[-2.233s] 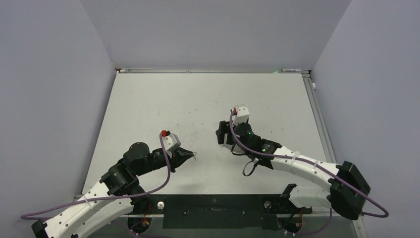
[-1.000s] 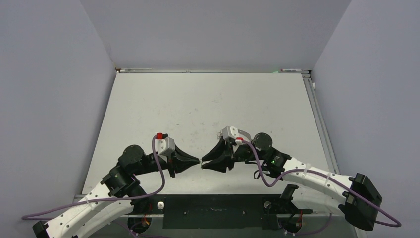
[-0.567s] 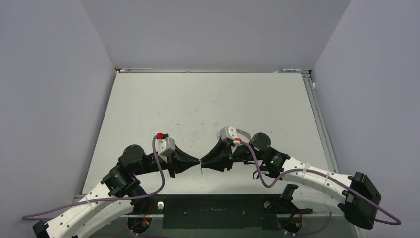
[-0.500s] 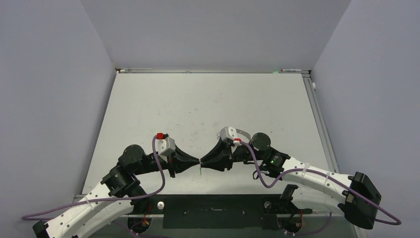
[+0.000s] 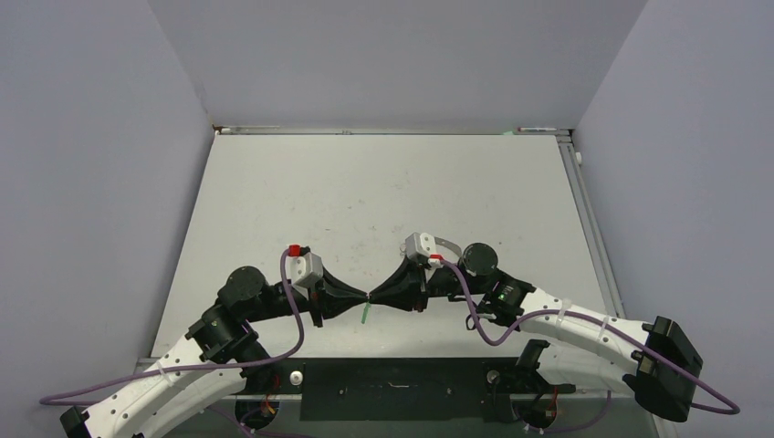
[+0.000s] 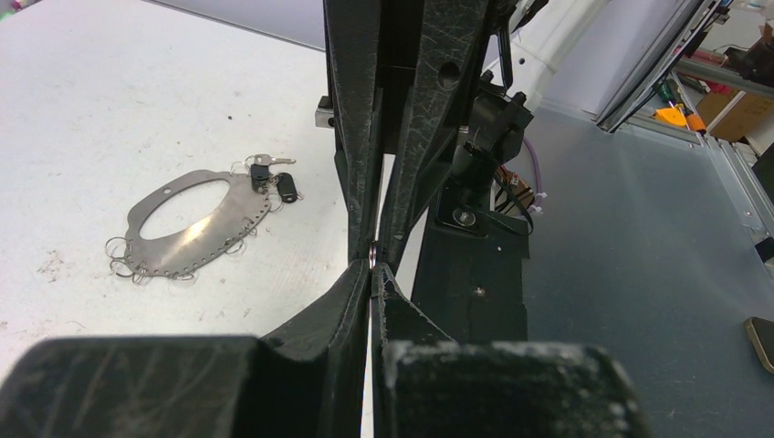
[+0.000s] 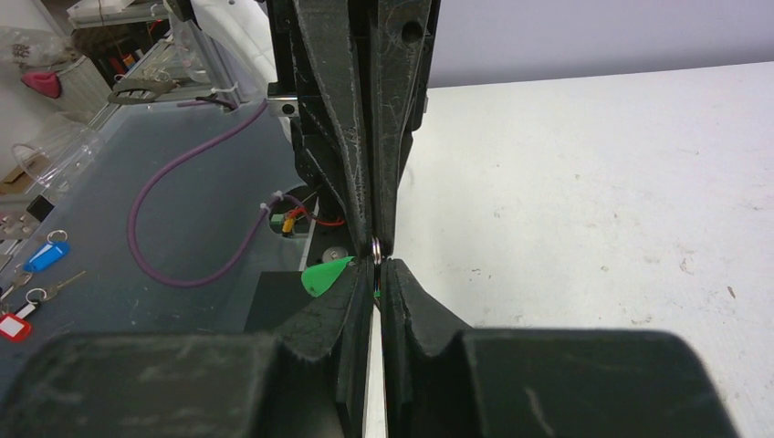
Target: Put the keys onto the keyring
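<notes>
Left gripper (image 6: 371,272): fingers pressed together and clamped on a small ring (image 7: 376,248) right at the tips. It points across at the right arm.

Right gripper (image 7: 376,265): fingers drawn in to a thin slit. Its tips sit nose to nose with the left tips and up against the same ring. Whether they actually bite on the ring, cannot tell.

Ring: silver, seen edge-on in both wrist views. It sits exactly where the two pairs of tips meet, above the table (image 5: 274,201).

Green key (image 5: 363,313): just beside the meeting point, on the near-edge side in the top view and left of the tips in the right wrist view (only the green head shows clearly; its link to the ring is too small to make out).

Keyring (image 6: 224,224): flat on the table, well apart from both grippers, ahead and to the left of the tips in the left wrist view. It reads as an oval metal plate with a large hole, with small wire loops strung along its rim.

Dark keys (image 6: 274,180): a small cluster with black heads, lying at one end of the keyring and touching its rim. They are well apart from the grippers and the green key.
</notes>
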{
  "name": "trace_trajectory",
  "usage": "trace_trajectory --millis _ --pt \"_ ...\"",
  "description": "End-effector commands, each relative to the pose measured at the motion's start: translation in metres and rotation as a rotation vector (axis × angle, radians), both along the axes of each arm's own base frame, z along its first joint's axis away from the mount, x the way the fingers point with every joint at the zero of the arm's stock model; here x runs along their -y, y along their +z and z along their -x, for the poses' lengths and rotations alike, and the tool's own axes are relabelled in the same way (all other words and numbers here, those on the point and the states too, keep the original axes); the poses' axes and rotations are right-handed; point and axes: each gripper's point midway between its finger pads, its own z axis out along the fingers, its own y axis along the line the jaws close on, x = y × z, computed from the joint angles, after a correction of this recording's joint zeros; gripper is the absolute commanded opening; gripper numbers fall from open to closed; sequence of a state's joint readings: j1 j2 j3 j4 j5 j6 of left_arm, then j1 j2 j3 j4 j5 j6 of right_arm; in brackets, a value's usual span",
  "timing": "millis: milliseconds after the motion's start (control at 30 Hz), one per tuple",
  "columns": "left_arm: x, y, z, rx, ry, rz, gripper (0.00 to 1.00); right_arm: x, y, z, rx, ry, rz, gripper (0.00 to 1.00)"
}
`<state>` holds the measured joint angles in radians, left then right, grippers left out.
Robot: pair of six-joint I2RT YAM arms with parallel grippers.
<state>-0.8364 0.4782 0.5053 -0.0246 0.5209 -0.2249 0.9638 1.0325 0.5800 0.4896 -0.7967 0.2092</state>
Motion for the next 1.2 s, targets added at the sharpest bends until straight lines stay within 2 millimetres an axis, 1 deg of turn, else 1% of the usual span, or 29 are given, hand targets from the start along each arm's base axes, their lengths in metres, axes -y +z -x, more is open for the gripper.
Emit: trace_trajectory --millis 0,133,167,200,233,267,333,367,433,467,533,600,633,667,733,867,967,1033,1067,1133,1167 --pt "0.0 0.015 -0.001 0.045 0.003 0.04 0.0 -0.006 0.021 0.0 0.056 0.014 -0.051 0.06" --pt "-0.001 0.014 -0.003 0.044 0.013 0.038 0.0 -0.006 0.02 -0.001 0.059 0.009 -0.051 0.05" --pt "-0.001 0.014 -0.004 0.044 0.02 0.036 0.03 -0.005 0.02 -0.002 0.058 0.0 -0.05 0.05" --pt "-0.002 0.014 -0.006 0.043 0.029 0.035 0.19 -0.005 0.019 -0.004 0.058 -0.017 -0.047 0.05" --pt "-0.002 0.013 -0.008 0.041 0.042 0.033 0.37 -0.004 0.019 -0.008 0.061 -0.042 -0.044 0.05" --pt "-0.003 0.013 -0.009 0.042 0.054 0.035 0.5 -0.002 0.018 -0.012 0.063 -0.07 -0.037 0.05" --pt "-0.007 0.015 -0.015 0.056 0.095 0.041 0.59 0.003 0.017 -0.022 0.073 -0.142 -0.027 0.05" --pt "-0.009 0.016 -0.02 0.063 0.129 0.044 0.61 0.006 0.015 -0.027 0.075 -0.178 -0.021 0.05" --pt "-0.018 0.006 -0.034 0.045 0.222 0.011 0.64 0.015 0.014 -0.036 0.084 -0.256 -0.016 0.05" --pt "-0.023 0.002 -0.043 0.033 0.278 -0.001 0.7 0.02 0.017 -0.041 0.09 -0.299 -0.022 0.05" --pt "-0.032 -0.007 -0.061 -0.002 0.39 -0.027 0.8 0.031 0.016 -0.051 0.095 -0.385 -0.015 0.05" --pt "-0.039 -0.014 -0.076 -0.042 0.475 -0.05 0.84 0.043 0.013 -0.063 0.096 -0.481 -0.003 0.05" --pt "-0.041 -0.018 -0.081 -0.065 0.498 -0.068 0.89 0.051 0.013 -0.075 0.091 -0.565 0.002 0.05" --pt "-0.04 -0.021 -0.084 -0.076 0.49 -0.087 0.9 0.059 0.011 -0.083 0.087 -0.624 0.01 0.05" --pt "-0.037 -0.028 -0.093 -0.11 0.496 -0.117 0.91 0.075 0.008 -0.098 0.072 -0.744 0.023 0.05" --pt "-0.033 -0.047 -0.118 -0.126 0.528 -0.188 0.8 0.108 0.002 -0.124 0.041 -0.962 0.054 0.05" --pt "-0.025 -0.065 -0.138 -0.121 0.544 -0.323 0.77 0.136 -0.001 -0.139 0.017 -1.109 0.059 0.05" --pt "-0.014 -0.071 -0.147 -0.081 0.535 -0.404 0.77 0.151 -0.003 -0.147 0.001 -1.179 0.059 0.05" --pt "-0.005 -0.074 -0.151 -0.035 0.515 -0.454 0.78 0.158 -0.004 -0.15 -0.006 -1.206 0.059 0.05" --pt "0.008 -0.077 -0.156 0.048 0.472 -0.522 0.81 0.171 -0.007 -0.156 -0.019 -1.251 0.061 0.05" --pt "0.017 -0.078 -0.156 0.091 0.419 -0.548 0.82 0.177 -0.009 -0.159 -0.026 -1.273 0.064 0.05"
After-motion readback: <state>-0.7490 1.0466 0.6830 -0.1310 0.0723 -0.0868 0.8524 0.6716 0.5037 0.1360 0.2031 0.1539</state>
